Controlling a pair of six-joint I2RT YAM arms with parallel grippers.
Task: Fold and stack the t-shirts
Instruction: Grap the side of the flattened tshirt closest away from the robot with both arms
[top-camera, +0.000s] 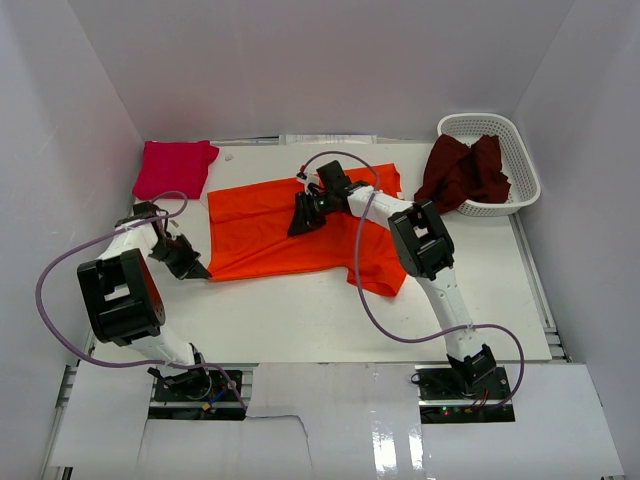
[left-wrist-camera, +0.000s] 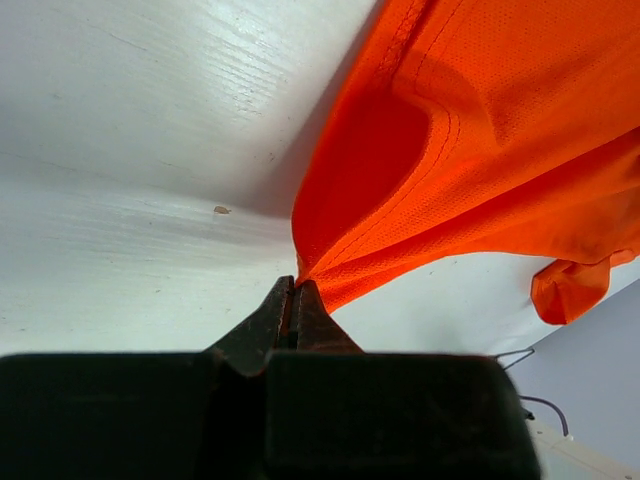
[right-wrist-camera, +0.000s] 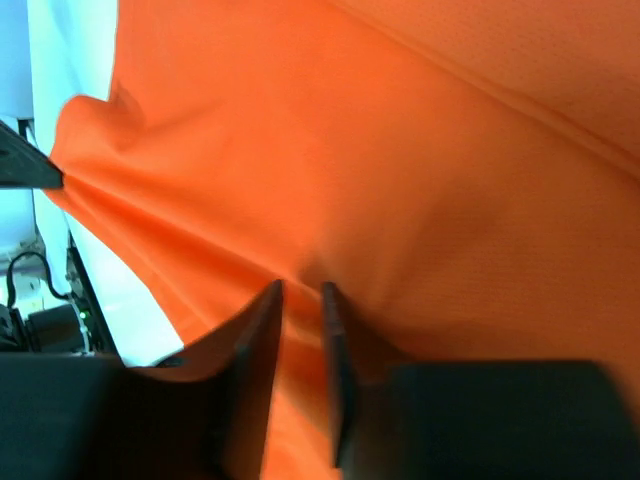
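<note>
The bright orange t-shirt (top-camera: 270, 225) lies spread across the middle of the table. My left gripper (top-camera: 200, 270) is shut on its near left corner, which the left wrist view shows pinched between the tips (left-wrist-camera: 297, 282), with orange cloth (left-wrist-camera: 480, 150) fanning out from them. My right gripper (top-camera: 300, 225) is down on the shirt's middle. In the right wrist view its jaws (right-wrist-camera: 300, 287) stand narrowly apart with a pucker of orange cloth (right-wrist-camera: 420, 170) between them. The magenta-pink tee (top-camera: 175, 168) lies folded at the back left. The dark maroon tee (top-camera: 465, 172) hangs over the basket's edge.
The white lattice basket (top-camera: 520, 150) stands at the back right against the wall. White walls close the table on three sides. A sleeve of the orange shirt (top-camera: 380, 275) reaches towards the right arm's forearm. Cables loop beside both arms.
</note>
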